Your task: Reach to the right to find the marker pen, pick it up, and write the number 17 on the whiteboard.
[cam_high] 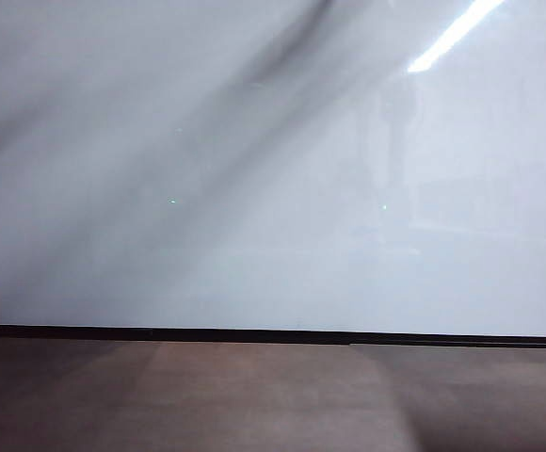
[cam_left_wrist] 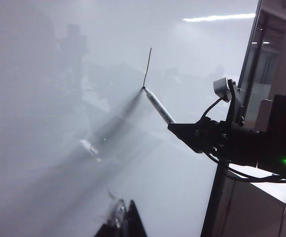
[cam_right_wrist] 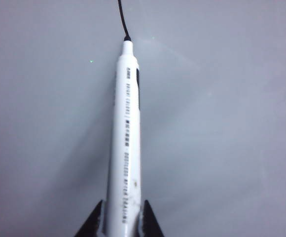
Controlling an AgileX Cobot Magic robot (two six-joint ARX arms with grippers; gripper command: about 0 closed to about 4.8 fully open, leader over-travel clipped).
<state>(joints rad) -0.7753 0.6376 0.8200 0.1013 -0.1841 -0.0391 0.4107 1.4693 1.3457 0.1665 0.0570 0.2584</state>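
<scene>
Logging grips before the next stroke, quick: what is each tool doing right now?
Left tool: idle facing the whiteboard, jaws look shut, holding nothing.
Right tool: closed on the marker pen, tip touching the board below a dark stroke.

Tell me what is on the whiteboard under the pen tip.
One thin dark stroke on the whiteboard ends at the pen tip; the right hand holds the pen. Whatever lies under the tip is covered.

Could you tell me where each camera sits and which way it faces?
Exterior view: off the arms, facing the whiteboard head-on; no robot parts show.
Left wrist view: on the left arm, looking across the board at the right end effector holding the marker pen; left end effector at the edge.
Right wrist view: along the pen to its tip.
Both wrist views share pen and stroke.
</scene>
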